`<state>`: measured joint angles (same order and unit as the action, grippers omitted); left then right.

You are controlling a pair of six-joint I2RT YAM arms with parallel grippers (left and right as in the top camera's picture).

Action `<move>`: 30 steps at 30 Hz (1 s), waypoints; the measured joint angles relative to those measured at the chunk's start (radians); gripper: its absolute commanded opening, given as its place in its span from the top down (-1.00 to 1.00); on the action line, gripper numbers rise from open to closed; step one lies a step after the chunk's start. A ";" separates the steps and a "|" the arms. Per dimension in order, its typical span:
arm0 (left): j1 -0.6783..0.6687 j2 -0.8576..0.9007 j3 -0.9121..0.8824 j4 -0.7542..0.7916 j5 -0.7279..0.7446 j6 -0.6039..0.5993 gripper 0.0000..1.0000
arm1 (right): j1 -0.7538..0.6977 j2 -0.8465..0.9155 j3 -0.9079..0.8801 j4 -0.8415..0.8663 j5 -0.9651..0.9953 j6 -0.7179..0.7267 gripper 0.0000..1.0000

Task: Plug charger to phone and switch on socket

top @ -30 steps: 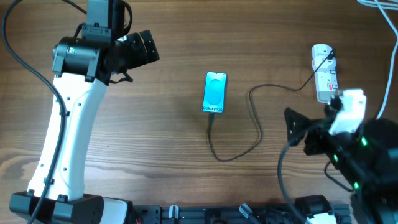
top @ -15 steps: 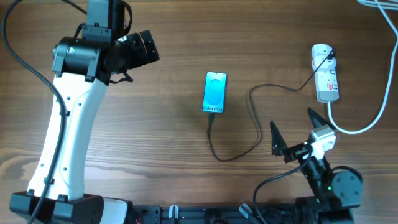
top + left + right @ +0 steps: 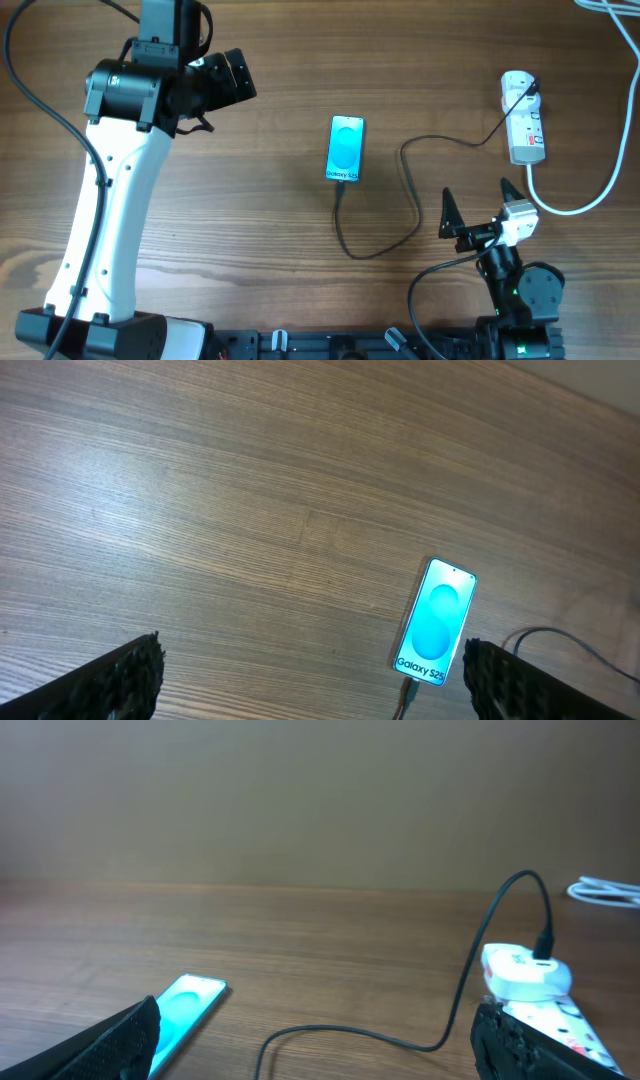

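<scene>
While the left gripper (image 3: pixel 314 678) hangs with jaws wide apart over the table (image 3: pixel 270 250), the phone (image 3: pixel 346 148) lies face up mid-table (screen glowing turquoise). The charger (image 3: pixel 410 190) loops from its lower edge past the right gripper (image 3: pixel 478 205), likewise spread wide, to the socket (image 3: pixel 523 130) at far right.

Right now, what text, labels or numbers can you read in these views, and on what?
"Galaxy S25": on the white strip at the bottom edge of the phone screen, clearest in the left wrist view.
Red marks on the power strip: too small and blurred to read in any view.
No other text shows.
</scene>
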<state>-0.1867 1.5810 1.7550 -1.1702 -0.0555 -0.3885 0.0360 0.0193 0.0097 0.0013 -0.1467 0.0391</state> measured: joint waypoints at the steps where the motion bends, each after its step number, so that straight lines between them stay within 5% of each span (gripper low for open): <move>1: 0.000 0.000 0.000 0.000 0.000 0.000 -1.00 | -0.001 0.000 0.000 0.000 0.006 -0.008 -1.00; 30: 0.000 0.000 0.000 0.000 0.000 0.000 -1.00 | -0.001 0.000 0.000 -0.001 0.029 -0.072 -0.99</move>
<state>-0.1867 1.5810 1.7550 -1.1702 -0.0555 -0.3882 0.0353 0.0193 0.0097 0.0002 -0.1177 -0.0326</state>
